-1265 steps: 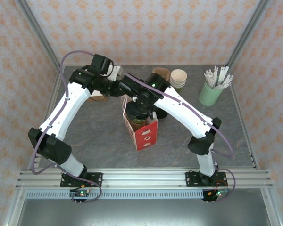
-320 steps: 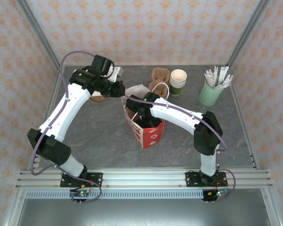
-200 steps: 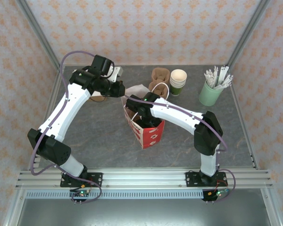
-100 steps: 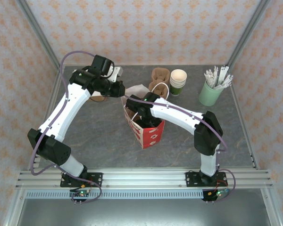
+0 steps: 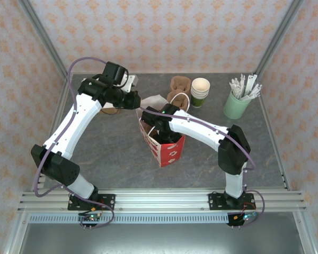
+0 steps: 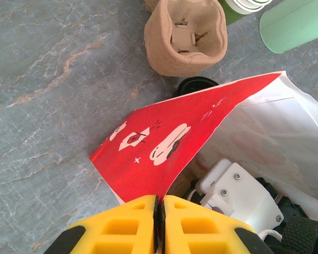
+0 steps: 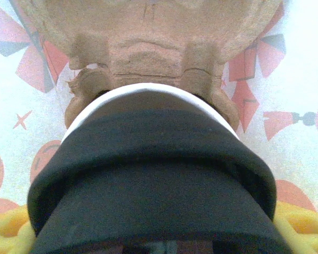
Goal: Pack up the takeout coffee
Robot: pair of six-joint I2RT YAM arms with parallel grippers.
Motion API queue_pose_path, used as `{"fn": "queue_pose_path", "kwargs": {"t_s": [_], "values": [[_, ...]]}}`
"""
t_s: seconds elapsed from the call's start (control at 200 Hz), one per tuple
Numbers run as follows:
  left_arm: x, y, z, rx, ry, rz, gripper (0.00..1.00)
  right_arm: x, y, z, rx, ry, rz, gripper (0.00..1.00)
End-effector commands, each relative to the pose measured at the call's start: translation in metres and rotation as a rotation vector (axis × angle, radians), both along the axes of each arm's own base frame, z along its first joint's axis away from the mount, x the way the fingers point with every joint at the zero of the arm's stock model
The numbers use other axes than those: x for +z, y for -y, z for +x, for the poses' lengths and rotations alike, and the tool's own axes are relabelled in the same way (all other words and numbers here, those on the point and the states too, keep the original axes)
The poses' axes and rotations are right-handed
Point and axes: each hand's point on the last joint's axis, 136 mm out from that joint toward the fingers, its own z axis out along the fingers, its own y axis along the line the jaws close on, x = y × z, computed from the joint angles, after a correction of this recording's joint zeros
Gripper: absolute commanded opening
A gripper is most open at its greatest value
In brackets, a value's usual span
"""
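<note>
Your left gripper [image 6: 160,225] pinching the bag's [image 6: 164,140] far-left rim, your right gripper [image 7: 151,225] inside the bag, clasping the coffee [image 7: 148,174] near a carrier [image 7: 148,47].

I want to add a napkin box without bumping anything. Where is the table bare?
Bare: the near strip between the red bag and the front rail, and the right side in front of the green holder. Crowded: the back, with the pulp carrier and cup stack.

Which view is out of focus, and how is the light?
Right wrist view: the black lid is very close and blurred. Left wrist view: sharp, the red bag crisp, no glare. Top view: even light, only faint shadows on the table.
</note>
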Motion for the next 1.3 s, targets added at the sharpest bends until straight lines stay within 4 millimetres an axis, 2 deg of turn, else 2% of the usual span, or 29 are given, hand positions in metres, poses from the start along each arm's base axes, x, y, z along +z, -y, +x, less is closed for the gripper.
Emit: {"fn": "queue_pose_path", "kwargs": {"t_s": [0.0,1.036,1.296], "values": [[0.003,-0.002,-0.007,0.002,0.011,0.019,0.12,-0.024,0.016,-0.003,0.01,-0.037,-0.089,0.7],[0.003,-0.003,-0.009,0.005,0.013,0.014,0.12,0.012,0.009,0.007,0.009,0.035,0.011,0.7],[0.003,-0.001,-0.01,0.001,0.012,0.012,0.12,0.03,0.004,0.01,0.006,0.062,0.045,0.7]]}}
